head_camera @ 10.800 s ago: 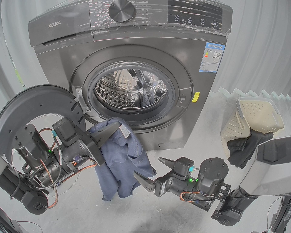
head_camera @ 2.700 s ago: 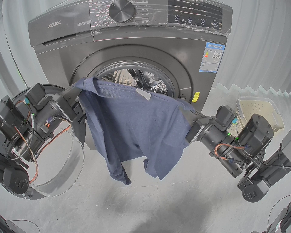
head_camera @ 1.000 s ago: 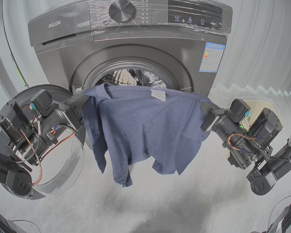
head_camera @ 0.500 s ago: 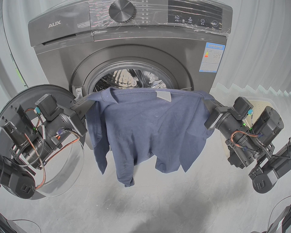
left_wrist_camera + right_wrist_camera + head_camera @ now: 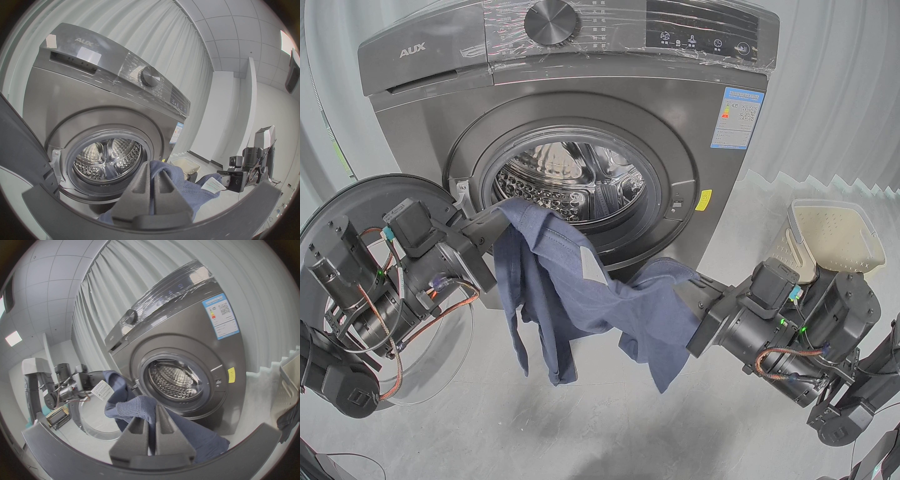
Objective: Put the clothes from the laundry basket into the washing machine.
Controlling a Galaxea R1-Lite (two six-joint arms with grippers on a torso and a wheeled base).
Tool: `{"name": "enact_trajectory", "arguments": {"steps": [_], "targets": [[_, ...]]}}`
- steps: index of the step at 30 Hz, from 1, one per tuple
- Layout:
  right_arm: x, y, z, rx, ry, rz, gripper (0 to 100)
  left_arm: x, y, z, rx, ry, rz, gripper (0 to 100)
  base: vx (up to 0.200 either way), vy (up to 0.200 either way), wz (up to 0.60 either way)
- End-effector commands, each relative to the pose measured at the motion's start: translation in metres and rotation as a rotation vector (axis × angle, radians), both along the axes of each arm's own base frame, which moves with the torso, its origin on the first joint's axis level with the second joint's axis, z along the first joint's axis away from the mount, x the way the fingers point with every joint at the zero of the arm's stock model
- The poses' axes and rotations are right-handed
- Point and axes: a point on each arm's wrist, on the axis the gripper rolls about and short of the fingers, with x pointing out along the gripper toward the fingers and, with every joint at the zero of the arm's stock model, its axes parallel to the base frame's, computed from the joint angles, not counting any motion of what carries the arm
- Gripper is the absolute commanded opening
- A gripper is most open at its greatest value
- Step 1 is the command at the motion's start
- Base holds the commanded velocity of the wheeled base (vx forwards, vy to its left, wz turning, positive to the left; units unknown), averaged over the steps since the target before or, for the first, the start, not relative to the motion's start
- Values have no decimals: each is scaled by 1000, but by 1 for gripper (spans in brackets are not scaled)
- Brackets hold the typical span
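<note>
A: What is the biggest thing there?

B: The grey washing machine (image 5: 569,112). It fills the back of the head view, and its round door (image 5: 362,206) is swung wide open on the robot's left. The steel drum (image 5: 569,181) shows through the opening, and no cloth can be seen inside it.

A: And the clothes?

B: A navy blue shirt (image 5: 575,294) hangs in the air in front of the opening, outside the drum, strung between the two arms. It sags in the middle and its loose ends dangle above the floor. The laundry basket (image 5: 850,237) stands on the floor to the robot's right, beside the machine. In the right wrist view a dark garment (image 5: 289,422) droops over the basket's edge.

A: How do the grippers stand?

B: The left gripper (image 5: 501,217) sits by the lower left rim of the opening, near the door hinge. Its fingers are pressed together on one edge of the shirt, with cloth bunched between them in the left wrist view (image 5: 152,170). The right gripper (image 5: 682,286) is lower, in front of the machine's bottom panel, and is likewise clamped on another part of the shirt (image 5: 152,415).

A: Anything smaller?

B: A white tag (image 5: 590,265) lies on the shirt between the grippers. A small yellow sticker (image 5: 704,200) sits on the machine's front, to the right of the opening.
</note>
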Motion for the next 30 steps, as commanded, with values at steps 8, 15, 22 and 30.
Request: {"name": "enact_trajectory", "arguments": {"steps": [8,15,22,30], "targets": [[-14,9,-3,17,35,97,100,-2,-16,-6,10,8,-51,0,0,0,0],[-4,15,-45,-103,146,81,100,-3,-15,7,-26,-57,-50,0,0,0,0],[34,21,-73,-141,184,6,100,-3,-15,13,-39,-84,-53,0,0,0,0],[68,41,-100,-161,183,-17,100,-6,-14,27,-81,-154,-59,0,0,0,0]]}}
